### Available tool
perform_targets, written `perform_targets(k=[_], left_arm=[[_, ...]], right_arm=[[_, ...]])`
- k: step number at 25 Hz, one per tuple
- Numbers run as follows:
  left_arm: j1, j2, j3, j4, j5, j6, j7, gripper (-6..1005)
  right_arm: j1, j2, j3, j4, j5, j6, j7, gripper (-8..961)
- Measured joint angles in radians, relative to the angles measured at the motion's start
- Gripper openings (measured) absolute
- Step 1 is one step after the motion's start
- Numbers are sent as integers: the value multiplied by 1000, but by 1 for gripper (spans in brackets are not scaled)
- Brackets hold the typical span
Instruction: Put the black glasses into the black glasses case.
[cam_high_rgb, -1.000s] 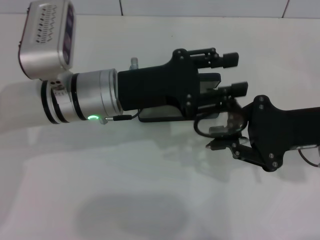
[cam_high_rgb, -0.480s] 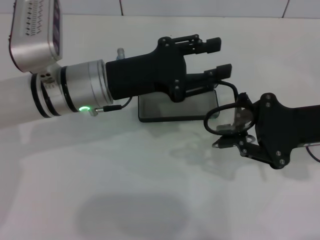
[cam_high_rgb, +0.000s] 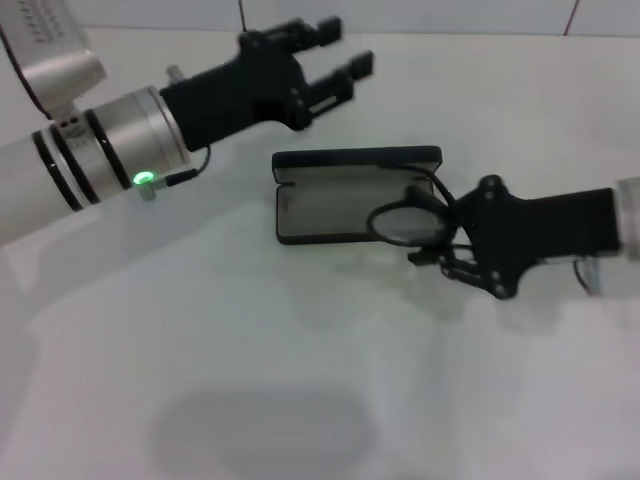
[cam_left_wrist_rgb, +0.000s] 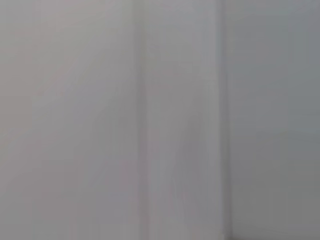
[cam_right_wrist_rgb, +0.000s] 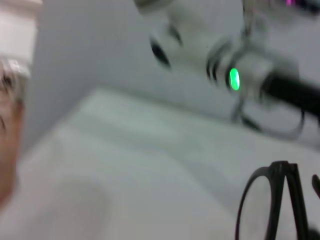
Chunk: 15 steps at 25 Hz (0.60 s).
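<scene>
A white table spans the view; a tiled wall stands behind it.

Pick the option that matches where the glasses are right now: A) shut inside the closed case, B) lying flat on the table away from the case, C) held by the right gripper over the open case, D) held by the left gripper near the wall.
C: the right gripper holds the glasses over one end of the open case, while the left gripper is open and off to the far side.
</scene>
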Motion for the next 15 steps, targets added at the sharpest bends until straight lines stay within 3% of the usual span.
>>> perform_targets(k=[6,15], left_arm=[[53,2,1,0,-155,-23,-2,563],[48,2,1,1,-155,-25,-7,563]], right_arm=[[-5,-2,-326,-163,-89,429,208,182],[4,1,-541,-219,-189,684,319,186]])
